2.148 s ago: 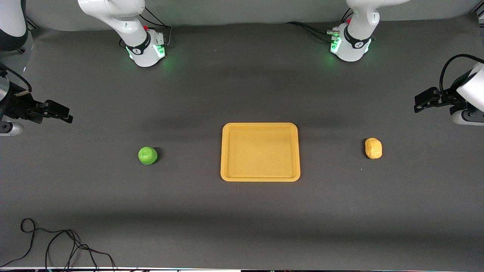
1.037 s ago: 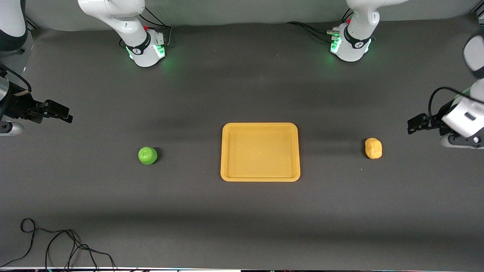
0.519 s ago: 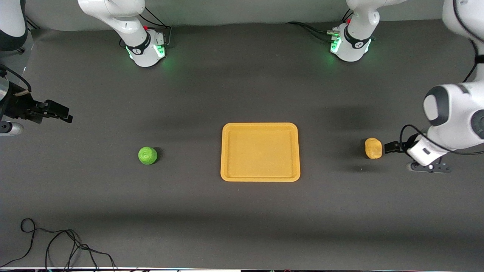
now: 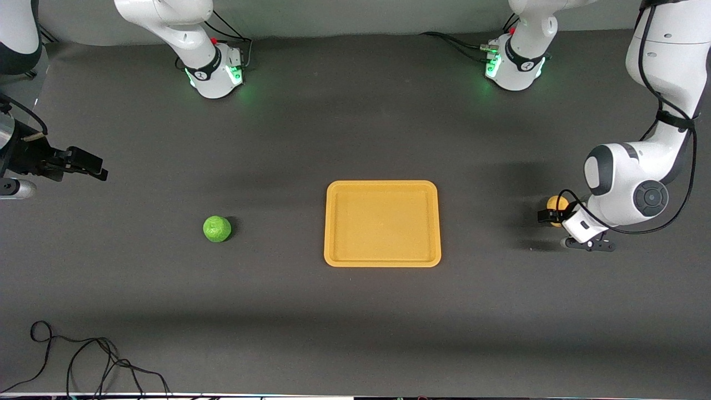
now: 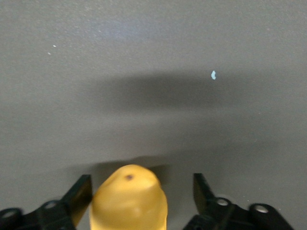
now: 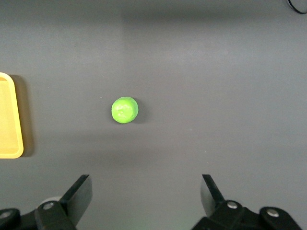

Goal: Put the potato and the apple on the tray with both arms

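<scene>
Down at the left arm's end of the tabletop [image 4: 355, 322], the left gripper [image 4: 550, 216] sits low around the potato [image 4: 554, 203]. Seen from the left wrist, the yellow-tan lump [image 5: 128, 199] stands between the two black fingers [image 5: 79, 194]; one finger lies right against its skin, while a strip of dark tabletop shows between the potato and the other finger, so the jaws are partly open around it and I cannot call it a firm grip. From the high camera the potato is mostly covered by the wrist and its looping black cable, with only a rounded yellow edge peeking out.

The tray [image 4: 382, 261] lies flat in the middle of the tabletop, with nothing in it, well apart from both fruits. The apple [image 4: 217, 228] rests on the tabletop toward the right arm's end, about level with the tray, touched by nothing.

The right gripper [image 4: 83, 164] waits up in the air at the right arm's end of the tabletop, its jaws spread wide and holding nothing. Its wrist camera looks down between its fingers [image 6: 79, 194] at the green apple [image 6: 125, 110], with a corner of the tray [image 6: 10, 120] at the edge of its sight.

A loose black cable [image 4: 83, 361] lies coiled on the tabletop's edge nearest the front camera.
</scene>
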`<state>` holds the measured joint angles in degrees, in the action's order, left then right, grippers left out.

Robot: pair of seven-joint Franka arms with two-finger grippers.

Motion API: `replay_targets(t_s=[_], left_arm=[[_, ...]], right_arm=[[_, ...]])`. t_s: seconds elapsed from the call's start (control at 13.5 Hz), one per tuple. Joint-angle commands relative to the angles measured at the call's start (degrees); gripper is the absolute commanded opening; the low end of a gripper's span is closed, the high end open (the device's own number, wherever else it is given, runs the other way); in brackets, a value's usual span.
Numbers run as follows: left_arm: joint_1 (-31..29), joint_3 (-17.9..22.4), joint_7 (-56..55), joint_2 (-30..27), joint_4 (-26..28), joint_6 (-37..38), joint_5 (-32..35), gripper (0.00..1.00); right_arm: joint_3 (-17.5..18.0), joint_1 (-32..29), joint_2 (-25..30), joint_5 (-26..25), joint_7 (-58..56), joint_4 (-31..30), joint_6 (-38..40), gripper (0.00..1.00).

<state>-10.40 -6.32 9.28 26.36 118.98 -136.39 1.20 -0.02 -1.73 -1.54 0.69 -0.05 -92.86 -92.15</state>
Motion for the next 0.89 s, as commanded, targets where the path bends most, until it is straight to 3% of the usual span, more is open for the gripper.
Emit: replay_targets(t_s=[0.0, 0.15, 0.37, 0.59, 0.81], left_arm=[[0.47, 0.17, 0.74, -1.67, 1.43, 0.77, 0.47, 0.32], [0.46, 0.17, 0.48, -1.93, 1.52, 1.04, 0.47, 0.12], [0.73, -0.18, -2.67, -4.72, -0.22, 3.22, 0.21, 0.10], [4.23, -2.72, -13.45, -5.27, -14.77, 22.15, -0.58, 0.10], [11.86, -4.92, -28.92, -3.51, -22.81, 25.39, -2.59, 0.11]], right_arm=[[0.37, 2.68, -0.21, -0.95, 1.18, 0.66, -0.13, 1.00], [0.46, 4.44, -3.10, -0.61, 6.44, 4.07, -0.04, 1.00], [0.46, 8.75, -7.59, -0.34, 9.79, 8.66, 0.04, 1.00], [0.46, 11.48, -8.74, -0.34, 11.12, 8.40, -1.35, 1.00], [0.28, 11.48, -8.22, -0.34, 11.04, 4.02, -4.68, 1.00]])
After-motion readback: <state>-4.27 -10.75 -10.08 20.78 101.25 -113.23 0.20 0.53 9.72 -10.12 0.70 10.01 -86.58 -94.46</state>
